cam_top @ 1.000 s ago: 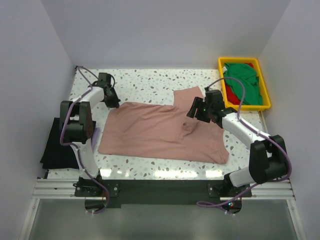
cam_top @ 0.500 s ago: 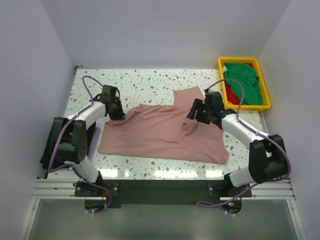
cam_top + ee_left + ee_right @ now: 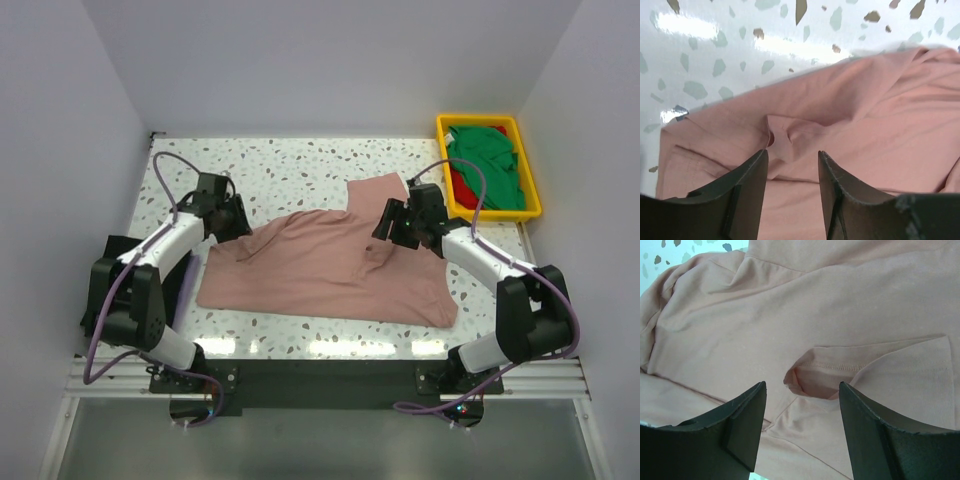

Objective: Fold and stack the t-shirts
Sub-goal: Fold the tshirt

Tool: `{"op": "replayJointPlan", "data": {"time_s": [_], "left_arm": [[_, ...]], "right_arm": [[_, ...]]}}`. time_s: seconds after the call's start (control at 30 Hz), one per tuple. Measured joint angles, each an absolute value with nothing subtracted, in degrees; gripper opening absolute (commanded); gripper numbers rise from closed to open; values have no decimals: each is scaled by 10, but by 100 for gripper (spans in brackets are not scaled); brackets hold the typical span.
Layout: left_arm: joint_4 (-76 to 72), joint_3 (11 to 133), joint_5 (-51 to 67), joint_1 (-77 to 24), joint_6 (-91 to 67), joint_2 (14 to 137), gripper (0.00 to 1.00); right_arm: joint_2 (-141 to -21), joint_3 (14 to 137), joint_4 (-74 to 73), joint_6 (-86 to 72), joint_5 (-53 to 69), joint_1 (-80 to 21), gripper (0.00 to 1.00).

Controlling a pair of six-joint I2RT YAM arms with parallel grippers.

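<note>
Centrally on the speckled white terrazzo table (image 3: 300, 165) lies a dusty pink cloth t-shirt (image 3: 320, 270), spread out and wrinkled. My left gripper (image 3: 792, 167) hovers at its far left corner, fingers parted around a raised pinch of fabric. My right gripper (image 3: 800, 400) hangs spread over a folded sleeve hem. Green and red t-shirts (image 3: 490, 170) fill the yellow plastic tray (image 3: 446, 160).

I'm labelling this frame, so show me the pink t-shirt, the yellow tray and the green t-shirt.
pink t-shirt (image 3: 320, 270), top external view, on the middle of its flat body.
yellow tray (image 3: 443, 124), top external view, on its far left rim.
green t-shirt (image 3: 490, 160), top external view, on the heaped cloth.
</note>
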State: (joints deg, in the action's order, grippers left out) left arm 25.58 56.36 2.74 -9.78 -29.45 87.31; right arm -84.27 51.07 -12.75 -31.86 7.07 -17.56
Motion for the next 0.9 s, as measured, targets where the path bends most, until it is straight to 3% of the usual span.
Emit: {"op": "replayJointPlan", "data": {"time_s": [0.53, 0.63, 0.9], "left_arm": [[253, 586, 0, -98, -322, 939, 41], [250, 586, 3, -98, -326, 940, 37], [243, 581, 18, -98, -335, 945, 17]], "right_arm": [[-843, 511, -125, -319, 71, -176, 63], [-845, 511, -124, -319, 72, -176, 63], [-850, 511, -124, -319, 73, -176, 63]]}}
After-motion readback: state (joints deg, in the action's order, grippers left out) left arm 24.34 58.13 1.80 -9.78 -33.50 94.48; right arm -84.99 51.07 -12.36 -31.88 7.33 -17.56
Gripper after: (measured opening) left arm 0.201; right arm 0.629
